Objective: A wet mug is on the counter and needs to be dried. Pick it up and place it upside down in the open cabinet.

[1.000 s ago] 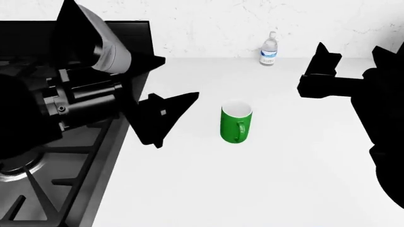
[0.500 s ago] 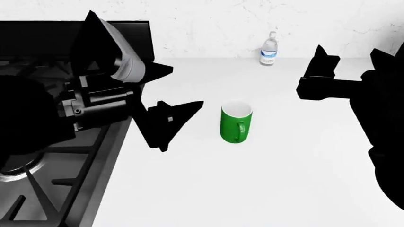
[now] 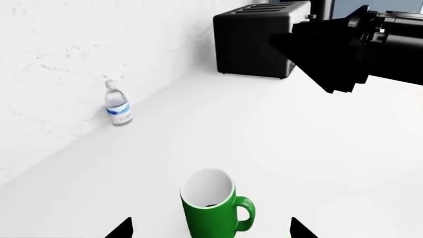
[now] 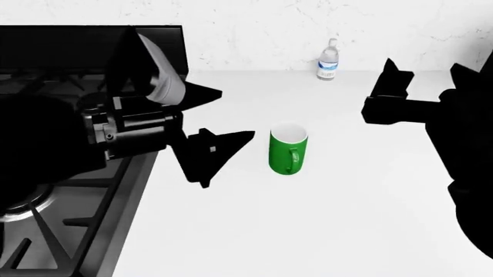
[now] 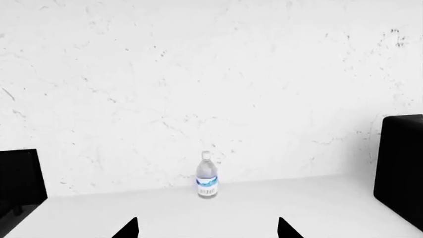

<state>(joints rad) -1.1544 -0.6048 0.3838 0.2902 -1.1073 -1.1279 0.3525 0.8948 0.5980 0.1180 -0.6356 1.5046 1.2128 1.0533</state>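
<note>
The green mug [image 4: 289, 151] stands upright on the white counter [image 4: 347, 219], its handle towards me; its white inside shows. In the left wrist view the mug [image 3: 211, 210] sits between the open fingertips, a little ahead of them. My left gripper [image 4: 233, 115] is open and empty, just left of the mug and not touching it. My right gripper [image 4: 424, 64] is open and empty, raised at the right and pointing at the wall; its fingertips [image 5: 129, 229] frame the water bottle there. The open cabinet is out of view.
A small clear water bottle [image 4: 329, 59] stands at the wall; it also shows in the left wrist view [image 3: 118, 106] and the right wrist view [image 5: 207, 182]. The black gas stove [image 4: 69, 213] lies left of the counter. A black boxy appliance [image 3: 261, 39] stands far right.
My left gripper has moved right, closer to the mug, still open. The mug has not moved; the right arm has moved slightly.
</note>
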